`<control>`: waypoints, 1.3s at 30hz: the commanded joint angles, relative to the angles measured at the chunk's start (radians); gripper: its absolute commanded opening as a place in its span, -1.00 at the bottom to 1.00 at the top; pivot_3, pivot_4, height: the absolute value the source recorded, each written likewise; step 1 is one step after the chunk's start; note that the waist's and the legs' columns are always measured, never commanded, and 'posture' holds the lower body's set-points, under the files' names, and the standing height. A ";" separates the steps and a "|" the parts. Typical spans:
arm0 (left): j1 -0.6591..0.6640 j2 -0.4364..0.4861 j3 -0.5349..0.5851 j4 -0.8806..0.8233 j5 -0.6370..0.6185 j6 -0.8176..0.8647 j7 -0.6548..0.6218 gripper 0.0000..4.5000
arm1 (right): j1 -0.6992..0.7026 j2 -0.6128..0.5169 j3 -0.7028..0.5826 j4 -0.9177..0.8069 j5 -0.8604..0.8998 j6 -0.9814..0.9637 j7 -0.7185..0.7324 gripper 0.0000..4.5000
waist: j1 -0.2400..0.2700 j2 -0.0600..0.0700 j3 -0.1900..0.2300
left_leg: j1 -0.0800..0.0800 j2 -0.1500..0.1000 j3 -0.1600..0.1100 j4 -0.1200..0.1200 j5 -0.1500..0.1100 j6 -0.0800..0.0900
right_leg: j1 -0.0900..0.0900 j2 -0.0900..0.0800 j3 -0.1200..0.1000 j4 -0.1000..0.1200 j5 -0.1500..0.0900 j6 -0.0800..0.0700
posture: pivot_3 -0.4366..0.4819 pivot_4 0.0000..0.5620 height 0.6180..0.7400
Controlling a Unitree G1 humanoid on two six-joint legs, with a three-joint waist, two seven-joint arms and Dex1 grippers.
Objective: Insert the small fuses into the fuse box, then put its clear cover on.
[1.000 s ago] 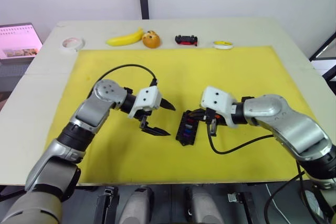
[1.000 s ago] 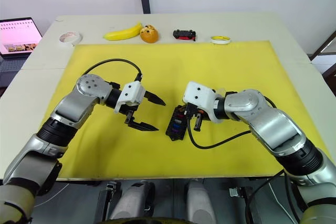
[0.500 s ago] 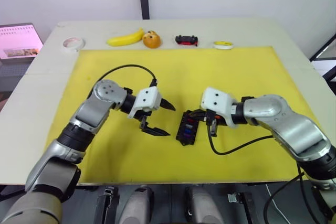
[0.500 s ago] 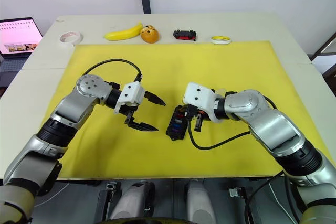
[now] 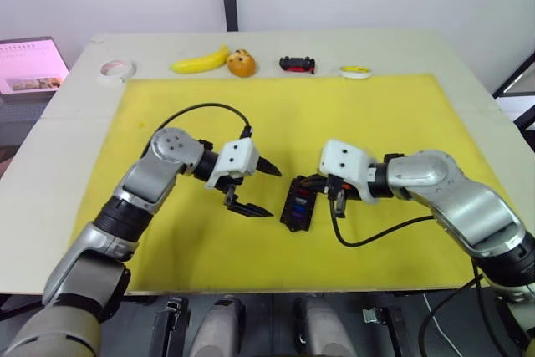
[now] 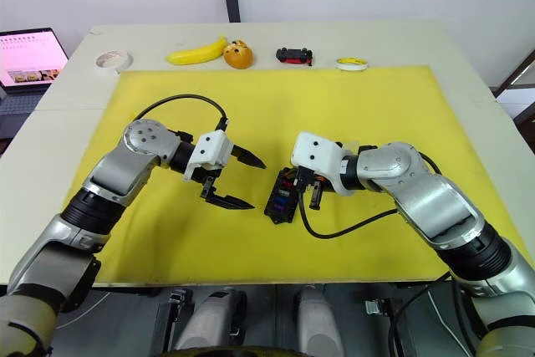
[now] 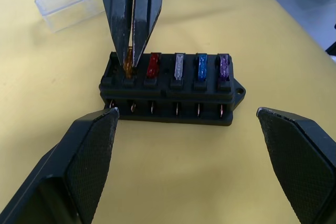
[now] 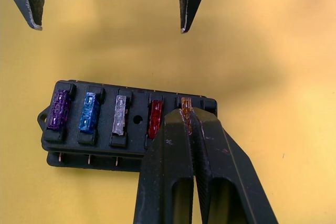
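Pinching the amber fuse (image 8: 185,104) by its thin top edge, the right hand (image 8: 188,113) is seating it, apparently partway, in the fuse box (image 7: 170,90) mid-mat, a tiny, slippery piece, while the left hand (image 5: 255,188) is hovering wide open.

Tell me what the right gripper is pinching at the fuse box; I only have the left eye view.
Observer: The right gripper is shut on an orange fuse at the end slot of the fuse box.
Operator: List what's seated.
Observer: In the same row stand a red fuse, grey fuse, blue fuse and purple fuse.
Operator: Find the cover.
Observer: The clear cover lies on the mat, apart from the box.
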 commanded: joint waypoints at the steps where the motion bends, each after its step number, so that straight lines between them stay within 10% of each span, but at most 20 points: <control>1: -0.007 0.000 0.033 -0.002 0.003 -0.019 0.004 0.97 | -0.028 0.011 -0.049 -0.025 0.023 0.029 0.010 -1.00 | 0.000 0.000 0.000 | 0.000 0.000 0.000 0.001 0.000 0.000 | 0.000 0.000 0.000 0.000 0.000 0.000 | -0.05 -0.47 1.00; 39: -0.017 -0.021 0.037 0.015 0.014 -0.025 0.011 0.97 | 0.009 0.020 -0.025 -0.018 -0.031 0.017 0.005 -1.00 | 0.000 0.000 0.000 | -0.001 0.000 0.000 0.008 -0.001 0.002 | 0.001 0.000 0.000 0.003 0.000 0.000 | -0.05 -0.47 1.00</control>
